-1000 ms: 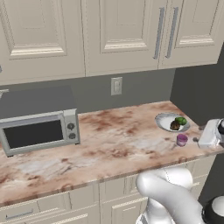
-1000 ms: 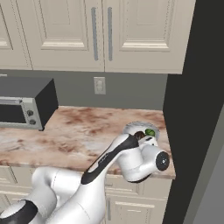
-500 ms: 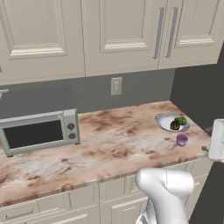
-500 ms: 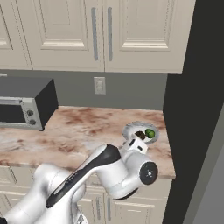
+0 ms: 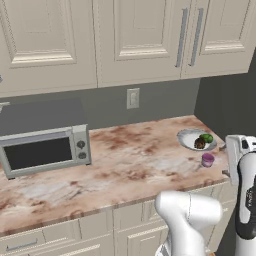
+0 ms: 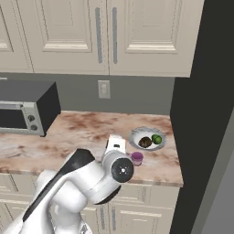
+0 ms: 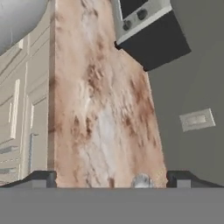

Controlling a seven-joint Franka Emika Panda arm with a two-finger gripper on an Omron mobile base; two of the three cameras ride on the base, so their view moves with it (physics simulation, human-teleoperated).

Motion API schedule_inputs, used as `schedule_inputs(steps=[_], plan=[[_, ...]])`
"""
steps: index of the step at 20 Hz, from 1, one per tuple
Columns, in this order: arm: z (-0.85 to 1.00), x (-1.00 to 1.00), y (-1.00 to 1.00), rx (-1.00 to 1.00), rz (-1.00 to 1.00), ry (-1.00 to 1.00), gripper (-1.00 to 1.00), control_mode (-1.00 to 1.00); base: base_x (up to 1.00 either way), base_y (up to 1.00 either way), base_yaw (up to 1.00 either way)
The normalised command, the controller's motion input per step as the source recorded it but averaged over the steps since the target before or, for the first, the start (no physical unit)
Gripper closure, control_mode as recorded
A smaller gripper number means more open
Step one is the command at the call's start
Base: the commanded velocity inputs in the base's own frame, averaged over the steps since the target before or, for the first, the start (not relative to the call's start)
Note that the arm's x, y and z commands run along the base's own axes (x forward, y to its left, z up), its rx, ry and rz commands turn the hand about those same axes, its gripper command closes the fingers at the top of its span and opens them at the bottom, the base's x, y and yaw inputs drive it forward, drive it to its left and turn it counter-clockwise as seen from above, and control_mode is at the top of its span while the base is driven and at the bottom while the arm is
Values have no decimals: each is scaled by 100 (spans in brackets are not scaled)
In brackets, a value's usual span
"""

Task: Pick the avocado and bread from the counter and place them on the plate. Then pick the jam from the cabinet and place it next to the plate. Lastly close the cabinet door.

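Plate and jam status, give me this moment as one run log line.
plate: holds avocado and bread | jam: on counter beside plate | cabinet door: shut | hand: open, empty

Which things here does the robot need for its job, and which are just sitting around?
For the job:
avocado
bread
plate
jam
counter
cabinet door

Just sitting around:
toaster oven
wall socket
drawers

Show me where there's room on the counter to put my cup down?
The big bare stretch of counter between the toaster oven and the plate is free. The right end is crowded: the plate holds the avocado and bread, with the jam beside it.
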Motion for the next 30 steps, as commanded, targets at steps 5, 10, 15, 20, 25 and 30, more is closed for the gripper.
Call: schedule_inputs(steps=[5,10,15,20,25,30], plan=[[59,-23,26,-39,27,-9,-100,-100,0,0,0],[40,-25,33,-43,30,-5,-100,-100,0,0,0],[12,-19,58,-49,31,0,-100,-100,0,0,0],[0,-3,70,-50,30,0,-100,-100,0,0,0],[-3,-5,43,-34,25,-5,-100,-100,0,0,0],[0,-13,1,-7,11,-18,-100,-100,0,0,0]])
